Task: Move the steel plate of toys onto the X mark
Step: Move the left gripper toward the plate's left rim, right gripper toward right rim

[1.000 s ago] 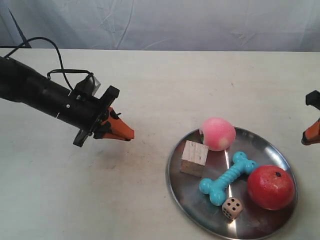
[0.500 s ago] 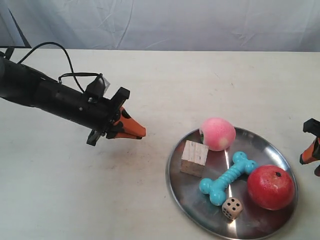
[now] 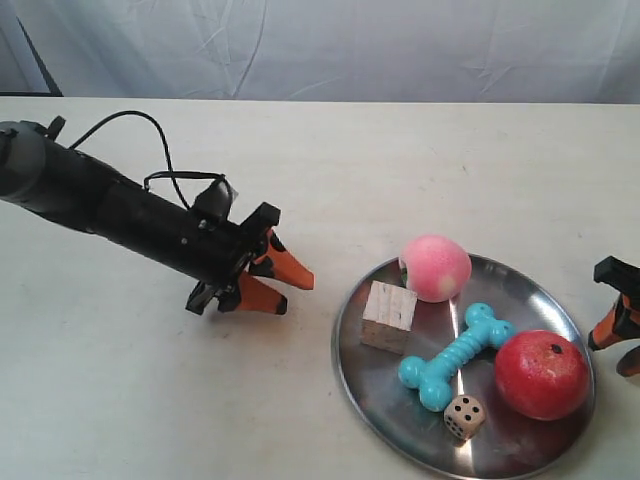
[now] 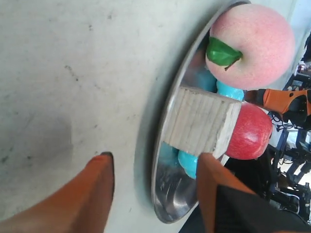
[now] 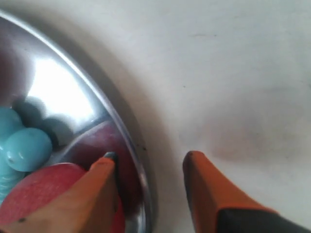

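The steel plate (image 3: pixel 380 385) lies at the lower right of the exterior view. It holds the pink peach (image 3: pixel 436 267), wooden cube (image 3: pixel 389 316), teal bone (image 3: pixel 455 355), red apple (image 3: pixel 541 374) and die (image 3: pixel 464 416). My left gripper (image 3: pixel 295 293) is open just left of the plate. In its wrist view the left gripper (image 4: pixel 156 160) faces the plate's rim (image 4: pixel 167 208) below the cube (image 4: pixel 199 121). My right gripper (image 5: pixel 151 158) is open astride the plate's rim (image 5: pixel 130 145), one finger over the apple (image 5: pixel 43 189). The X mark is out of view.
A black cable (image 3: pixel 140 130) loops over the left arm. A pale cloth backdrop (image 3: pixel 350 45) closes the table's far edge. The right gripper (image 3: pixel 615 345) sits at the frame's right edge.
The left arm has moved right toward the plate, and its fingers now show apart. The right gripper has come down to the plate's right rim.
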### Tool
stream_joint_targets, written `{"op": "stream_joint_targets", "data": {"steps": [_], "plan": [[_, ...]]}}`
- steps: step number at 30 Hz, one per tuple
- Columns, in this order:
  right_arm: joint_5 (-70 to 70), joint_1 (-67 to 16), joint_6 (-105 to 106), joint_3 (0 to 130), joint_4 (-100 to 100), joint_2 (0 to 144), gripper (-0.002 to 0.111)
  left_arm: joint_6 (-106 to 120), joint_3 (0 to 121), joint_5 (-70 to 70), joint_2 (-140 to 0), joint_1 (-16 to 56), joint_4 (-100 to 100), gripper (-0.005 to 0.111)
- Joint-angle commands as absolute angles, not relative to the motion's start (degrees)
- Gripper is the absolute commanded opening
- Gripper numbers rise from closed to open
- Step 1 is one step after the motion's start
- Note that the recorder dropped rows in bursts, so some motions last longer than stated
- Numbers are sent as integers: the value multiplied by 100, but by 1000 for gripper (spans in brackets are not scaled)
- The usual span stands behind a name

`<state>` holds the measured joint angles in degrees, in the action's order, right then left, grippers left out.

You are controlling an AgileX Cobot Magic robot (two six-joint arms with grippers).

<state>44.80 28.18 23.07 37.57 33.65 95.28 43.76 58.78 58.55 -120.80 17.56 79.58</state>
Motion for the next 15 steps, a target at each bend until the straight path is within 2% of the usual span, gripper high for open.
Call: {"op": "stream_joint_targets", "data": {"steps": [1, 8, 15], "plan": [[4485, 2857, 2391, 3748, 3460, 9551, 43, 4353, 5885, 5947, -12217, 2073, 8152, 50], [4464, 2857, 2389, 3748, 3460, 9551, 43, 4437, 5896, 5884, -12485, 2584, 8388, 50], [4450, 2857, 2389, 3731, 3435, 9606, 43, 4366, 5896, 5628, -12485, 2595, 8295, 50]]}}
